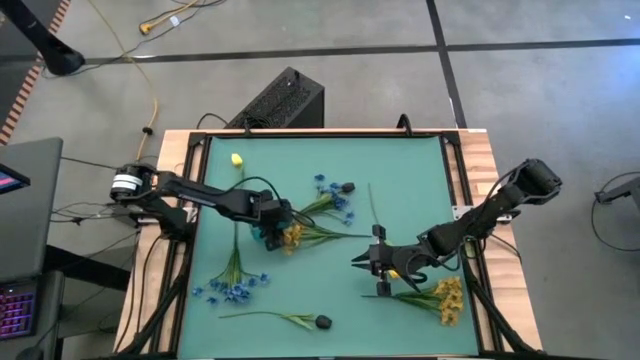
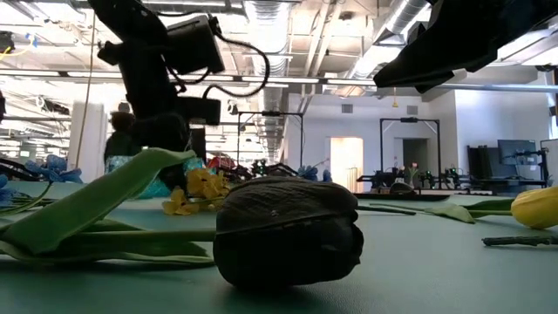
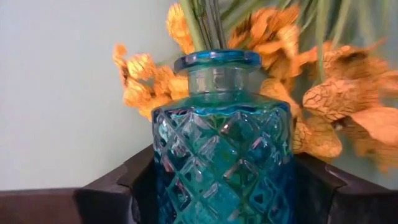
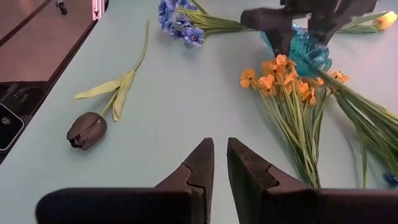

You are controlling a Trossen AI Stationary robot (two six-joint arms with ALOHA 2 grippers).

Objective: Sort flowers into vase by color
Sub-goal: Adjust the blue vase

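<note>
1. The left gripper (image 1: 268,218) is closed around a blue glass vase (image 3: 221,155); the fingers (image 3: 118,183) press on both sides of its body, probably to steady it for loading.
2. An orange flower bunch (image 1: 292,236) lies right at the vase's mouth (image 3: 217,60), none of its stems in the neck.
3. The right gripper (image 1: 372,262) hovers over bare mat near the table's right side, fingers (image 4: 200,168) nearly together and holding nothing.
4. A second orange bunch (image 1: 446,298) lies just beside it, towards the near right corner.
5. Farther off lie blue sprigs (image 1: 232,288), a dark bud (image 1: 323,322) and a yellow bud (image 1: 237,158), the first two already in the vase.
</note>
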